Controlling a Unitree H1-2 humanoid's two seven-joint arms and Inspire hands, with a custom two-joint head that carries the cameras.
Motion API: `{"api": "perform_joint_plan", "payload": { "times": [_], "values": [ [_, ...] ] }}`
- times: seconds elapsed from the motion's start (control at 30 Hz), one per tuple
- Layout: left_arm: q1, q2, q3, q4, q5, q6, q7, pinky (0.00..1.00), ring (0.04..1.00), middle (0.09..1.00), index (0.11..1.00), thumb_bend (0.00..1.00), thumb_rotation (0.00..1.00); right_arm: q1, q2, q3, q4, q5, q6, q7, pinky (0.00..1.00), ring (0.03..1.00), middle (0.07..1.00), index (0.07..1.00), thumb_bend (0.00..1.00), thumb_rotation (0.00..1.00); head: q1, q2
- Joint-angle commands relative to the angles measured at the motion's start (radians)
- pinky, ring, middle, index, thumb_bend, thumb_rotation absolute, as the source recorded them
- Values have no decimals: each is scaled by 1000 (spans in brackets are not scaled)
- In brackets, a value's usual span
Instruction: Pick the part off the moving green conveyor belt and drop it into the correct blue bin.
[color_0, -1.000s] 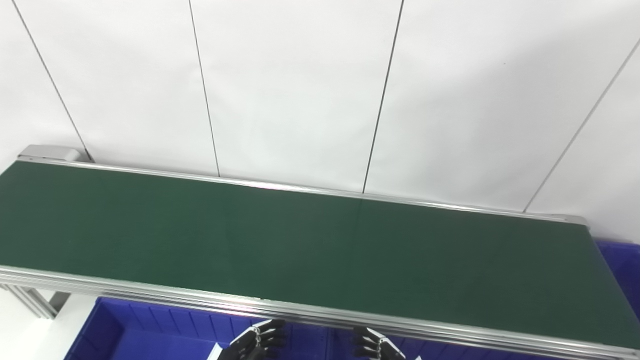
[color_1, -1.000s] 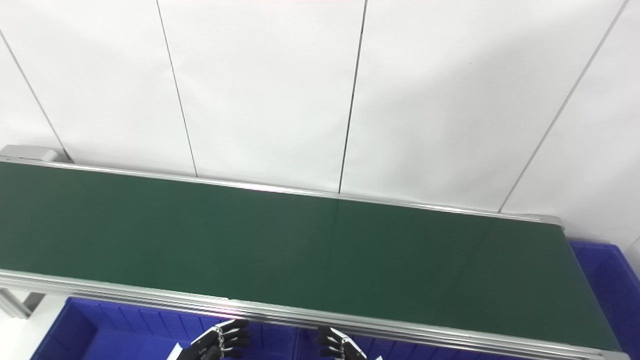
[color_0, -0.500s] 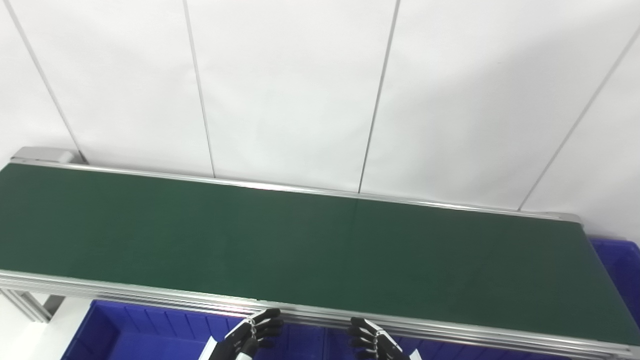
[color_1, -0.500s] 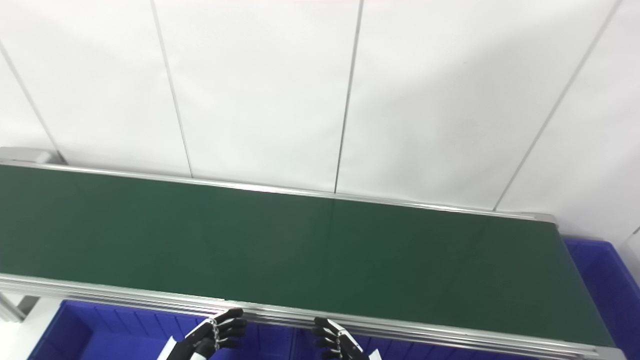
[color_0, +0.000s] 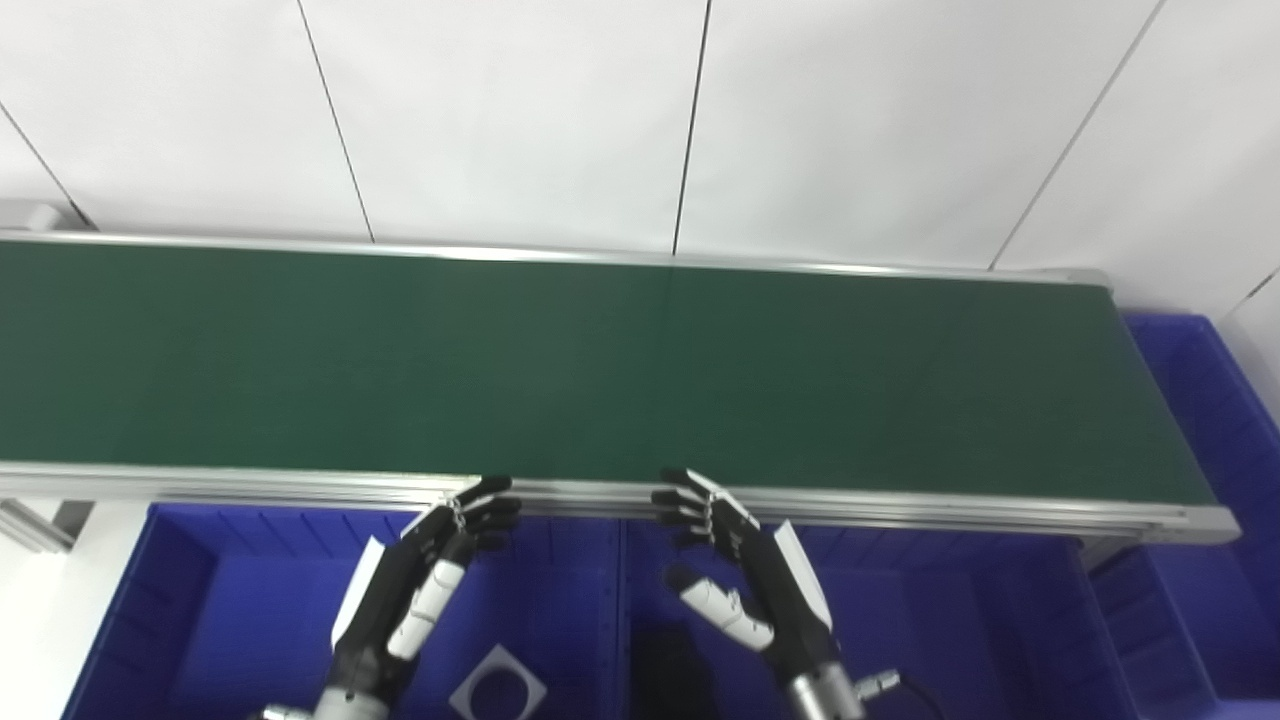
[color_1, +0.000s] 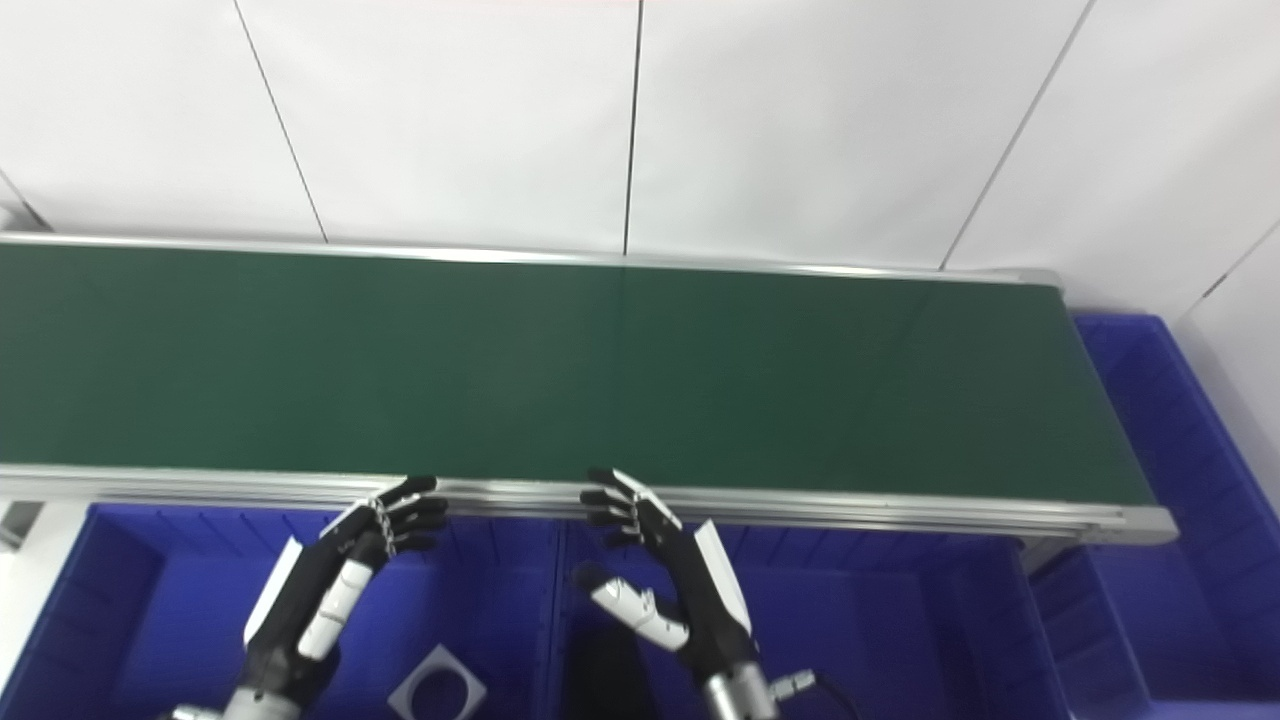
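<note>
Left eye: both hands — left (color_0: 420, 585), right (color_0: 740, 575) — are hovering with fingers spread, gripping nothing, above the bins (color_0: 560, 600) near the belt (color_0: 600, 370).

Right eye: a part (color_1: 437, 685) (grey, square, holed) is lying in the left bin, below the left fingers (color_1: 410, 510), apart.

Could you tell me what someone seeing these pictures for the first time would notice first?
The long green conveyor belt spans the middle, with no part visible on it. Below its near rail, the left hand and right hand hover open over the blue bins. A flat grey square part with a round hole lies in the left bin.
</note>
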Motion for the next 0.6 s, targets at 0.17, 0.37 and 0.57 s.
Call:
{"api": "perform_joint_plan", "payload": {
  "times": [0.17,0.37,0.57],
  "values": [
    [-9,12,8,-57,-31,17,-13,711,740,759,795,657,879,-7,20,12,-62,-7,32,1,655,733,785,844,718,776,-25,13],
    [-11,16,11,-61,-30,19,-15,695,731,753,797,660,883,-8,25,13,-70,-14,41,0,654,732,786,844,711,779,-25,22],
    [-13,16,13,-63,-38,23,-20,693,731,753,792,653,876,-11,25,13,-71,-17,45,-1,650,729,782,840,702,775,-28,28]
  ]
}}
